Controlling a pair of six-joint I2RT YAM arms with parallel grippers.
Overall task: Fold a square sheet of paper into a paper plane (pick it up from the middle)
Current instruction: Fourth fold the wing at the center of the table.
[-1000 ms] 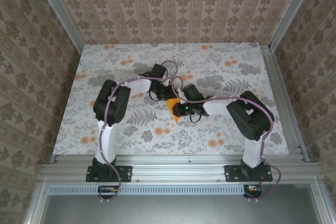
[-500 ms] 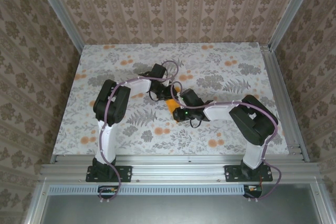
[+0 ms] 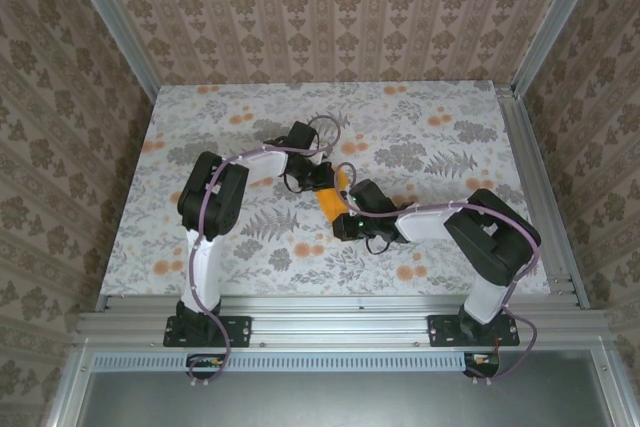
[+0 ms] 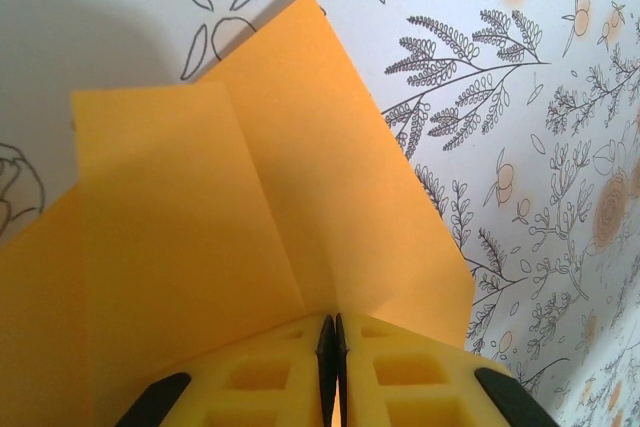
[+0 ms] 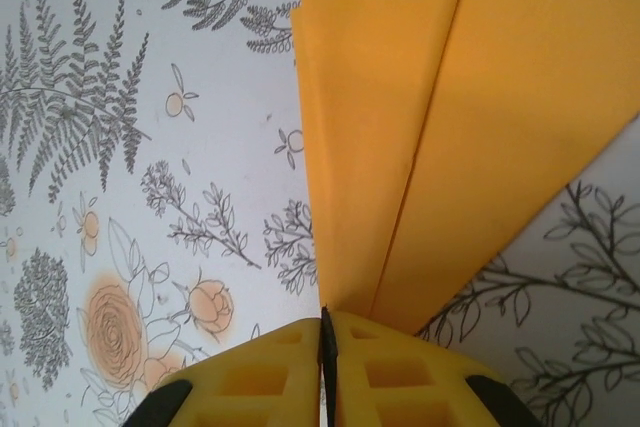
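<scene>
The square sheet of paper (image 3: 329, 203) is now a folded orange strip lying mid-table between the two grippers. My left gripper (image 3: 319, 181) sits at its far end. In the left wrist view the left gripper (image 4: 334, 332) is shut, and the paper (image 4: 240, 217) fans out from the jaw line with a crease running into it. My right gripper (image 3: 343, 220) is at the strip's near end. In the right wrist view the right gripper (image 5: 324, 327) is shut on the narrow end of the paper (image 5: 420, 97), whose long centre fold leads away from the jaws.
The floral tablecloth (image 3: 430, 132) covers the whole table. Aluminium rails run along the right edge (image 3: 538, 197) and the front edge (image 3: 340, 319). Patterned walls close in the back and both sides. Both arms' elbows bend over the table's near half.
The right gripper has slid toward the near edge along the paper, and its elbow has swung down and right. The left arm has stayed put.
</scene>
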